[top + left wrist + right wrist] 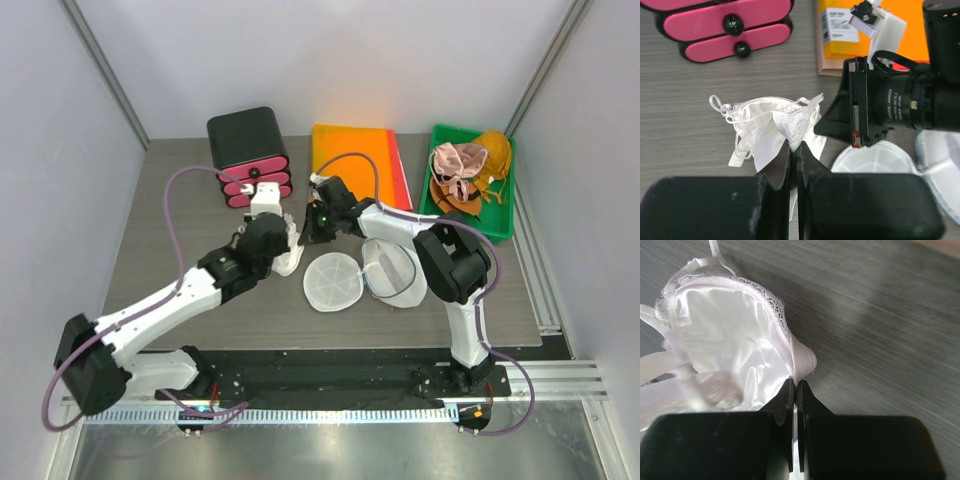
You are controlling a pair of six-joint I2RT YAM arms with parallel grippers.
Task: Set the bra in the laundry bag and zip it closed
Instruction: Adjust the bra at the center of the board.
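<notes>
Just beyond the open laundry bag [335,282], left claw [796,148] and right claw [795,386] both pinch the white bra [765,122]. From them the bag lies rightward, nearer the right arm.

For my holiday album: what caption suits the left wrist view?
Left gripper pinches a white bra beside the open laundry bag.

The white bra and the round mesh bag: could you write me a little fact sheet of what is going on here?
garment: white satin bra with lace trim, just left of the bag, not yet inside
left gripper: shut on the bra's edge
right gripper: shut on the bra's edge
bag: white round mesh clamshell laundry bag, unzipped, both halves lying open
behind: black box with pink drawer fronts, orange flat tray, green bin of clothes
</notes>
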